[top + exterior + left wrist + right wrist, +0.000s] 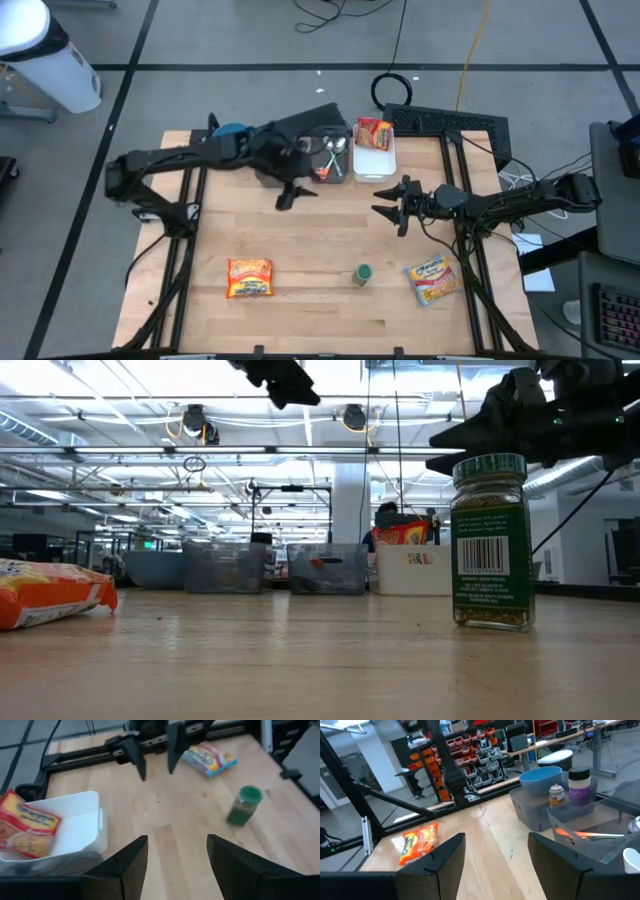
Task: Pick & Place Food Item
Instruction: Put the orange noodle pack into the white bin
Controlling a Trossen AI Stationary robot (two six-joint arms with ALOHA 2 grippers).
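High view: left gripper (296, 193) and right gripper (391, 206) face each other above the table (310, 250), both released, grasping nothing.

From my feed the wooden tabletop (320, 250) sits on a grey floor (250, 40) crossed by dark tape lines, with black cables (340, 12) and a yellow cord (470, 50) trailing over it. Beyond the tabletop I see a bright ceiling (120, 400) with long lights and pipes, a white column (350, 500), and shelving with red and orange bins (485, 747).
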